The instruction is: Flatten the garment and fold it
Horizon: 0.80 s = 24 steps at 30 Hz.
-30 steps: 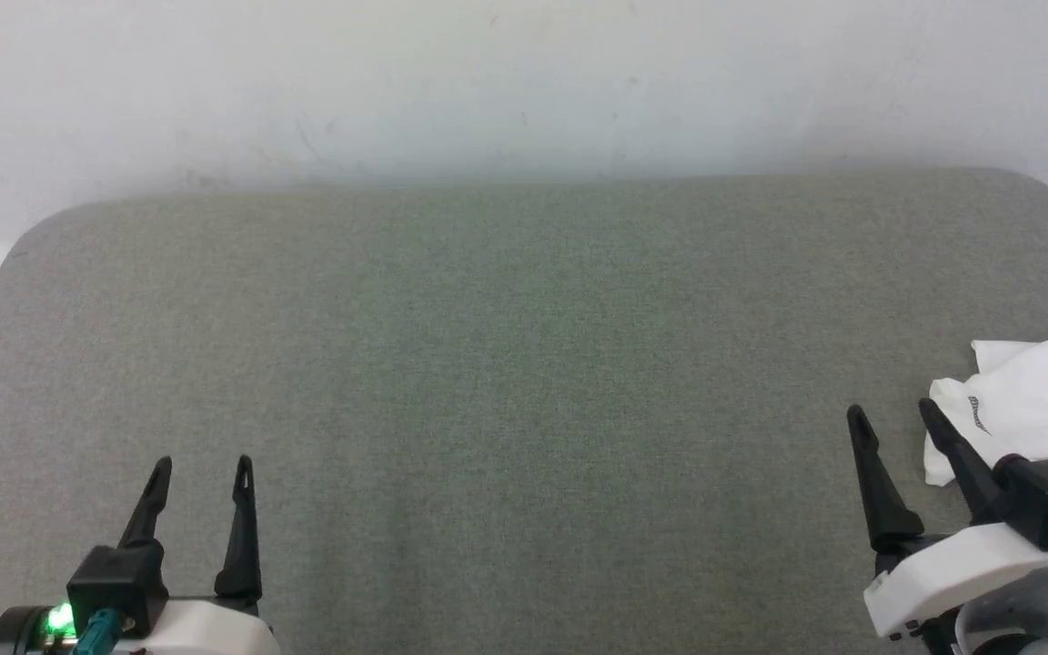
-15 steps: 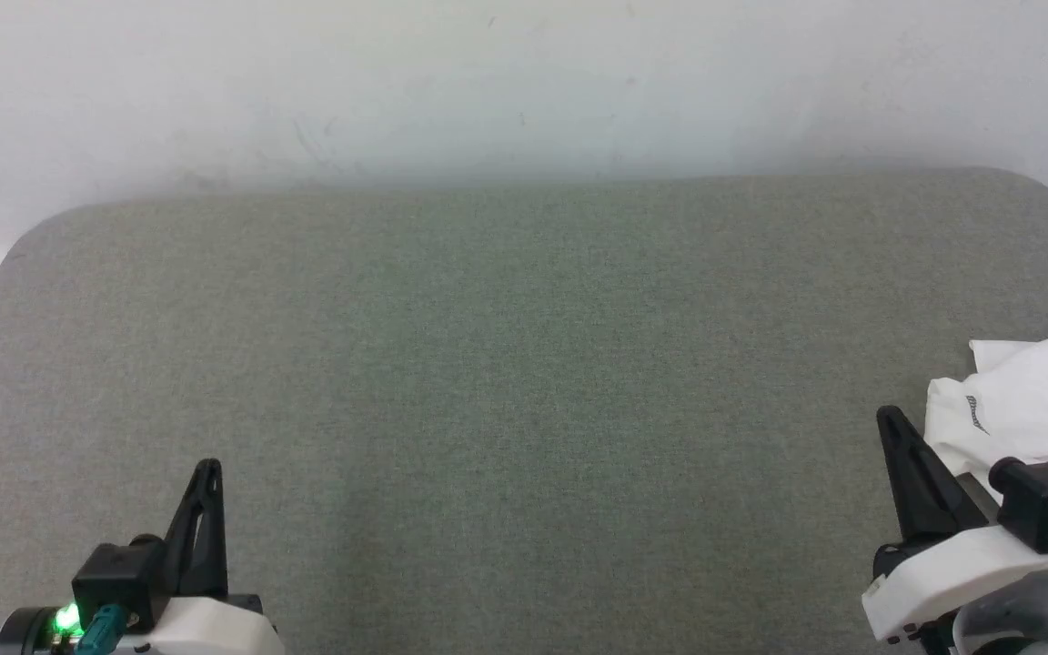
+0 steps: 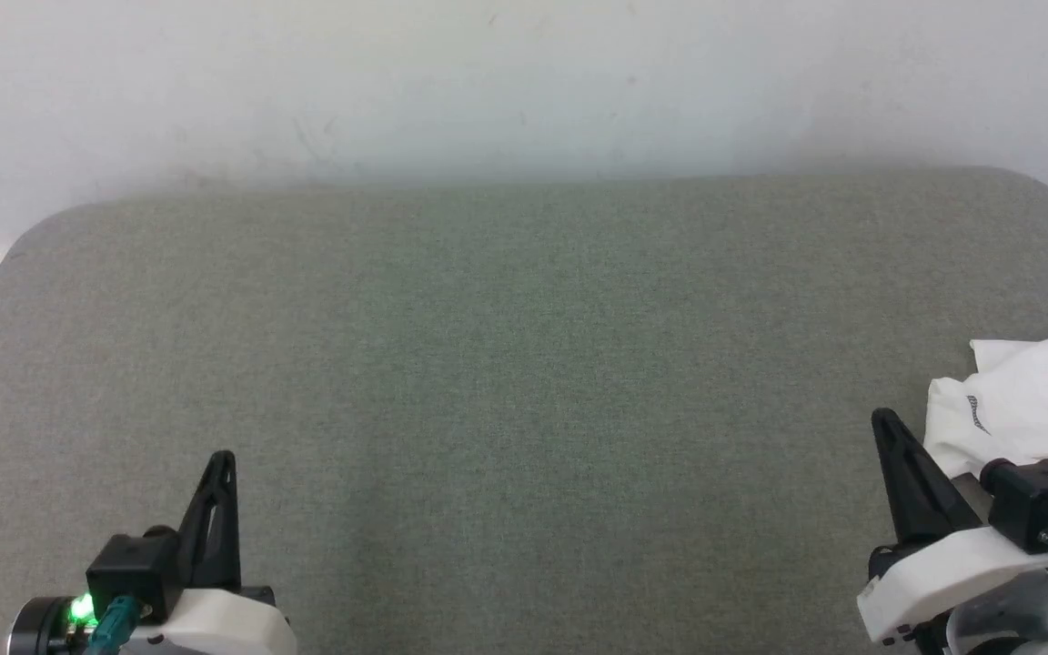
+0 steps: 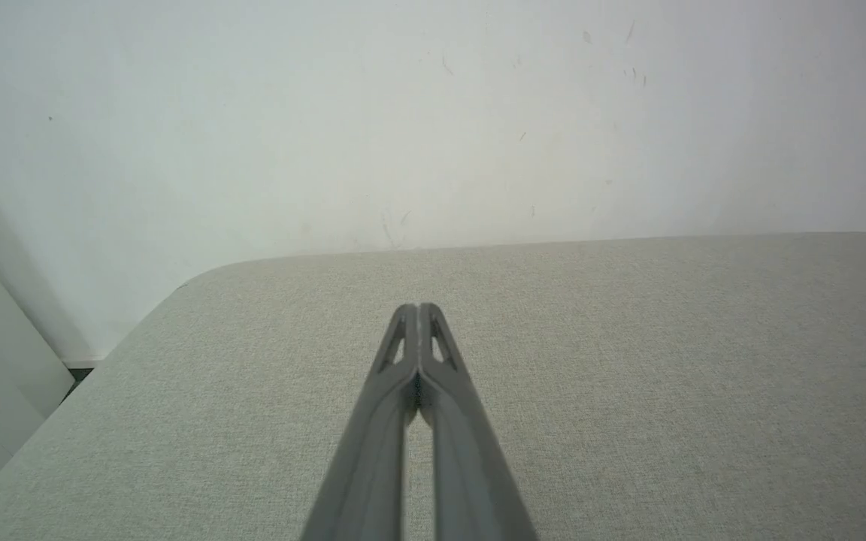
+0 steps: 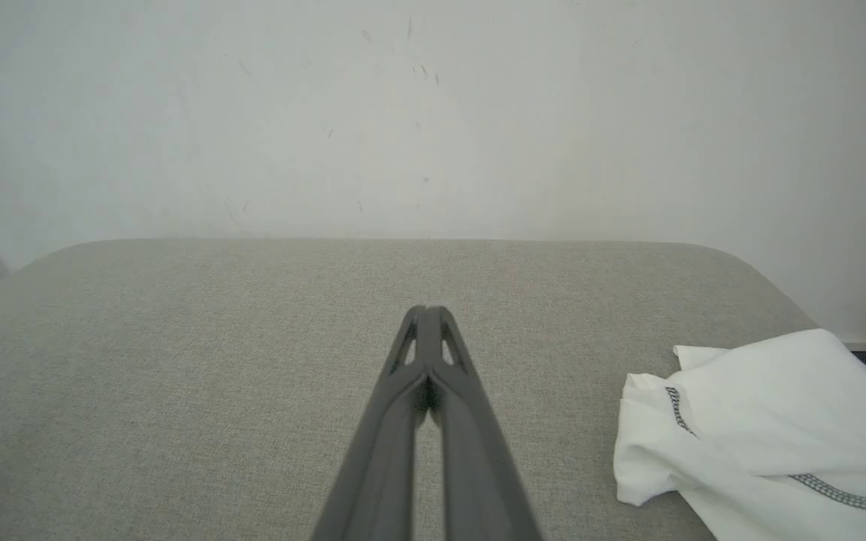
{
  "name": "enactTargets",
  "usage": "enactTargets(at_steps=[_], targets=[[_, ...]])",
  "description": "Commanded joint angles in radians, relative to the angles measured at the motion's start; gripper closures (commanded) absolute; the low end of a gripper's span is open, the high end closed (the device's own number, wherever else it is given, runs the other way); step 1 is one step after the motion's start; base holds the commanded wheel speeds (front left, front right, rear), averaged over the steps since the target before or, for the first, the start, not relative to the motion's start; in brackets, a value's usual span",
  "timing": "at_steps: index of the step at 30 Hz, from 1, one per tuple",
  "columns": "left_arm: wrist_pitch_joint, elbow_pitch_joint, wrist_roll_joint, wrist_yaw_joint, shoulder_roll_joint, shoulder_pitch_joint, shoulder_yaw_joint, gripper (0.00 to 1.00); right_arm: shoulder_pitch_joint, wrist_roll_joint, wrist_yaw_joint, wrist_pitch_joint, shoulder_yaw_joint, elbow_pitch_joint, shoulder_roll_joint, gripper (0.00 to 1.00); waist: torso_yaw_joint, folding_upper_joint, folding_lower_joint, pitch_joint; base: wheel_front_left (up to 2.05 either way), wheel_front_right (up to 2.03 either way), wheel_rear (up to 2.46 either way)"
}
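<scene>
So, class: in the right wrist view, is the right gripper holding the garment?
No: the right gripper is shut on nothing; the garment lies apart.

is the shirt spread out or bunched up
Bunched up: the shirt lies crumpled at the table's right edge, layers overlapping, partly out of frame.

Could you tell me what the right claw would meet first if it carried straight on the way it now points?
Probably the bare grey fabric surface, short of the white wall, though depth is unclear. The right claw, shut, points past the garment, which lies off to its right.
</scene>
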Motion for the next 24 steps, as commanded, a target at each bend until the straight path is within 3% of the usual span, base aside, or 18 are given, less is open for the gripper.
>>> enactTargets(at_steps=[1, 24], targets=[[0.004, 0.004, 0.021, -0.012, -0.015, -0.009, 0.015, 1.00, -0.013, -0.012, 0.000, -0.006, 0.001, 0.005, 0.001, 1.00, 0.000, 0.0000, 0.0000, 0.000, 0.00, 0.00, 0.00], [0.049, 0.017, 0.118, -0.089, -0.110, -0.020, 0.088, 1.00, -0.028, -0.041, -0.001, -0.020, 0.009, 0.030, 0.002, 1.00, 0.001, 0.0000, 0.0000, 0.002, 0.00, 0.00, 0.00]])
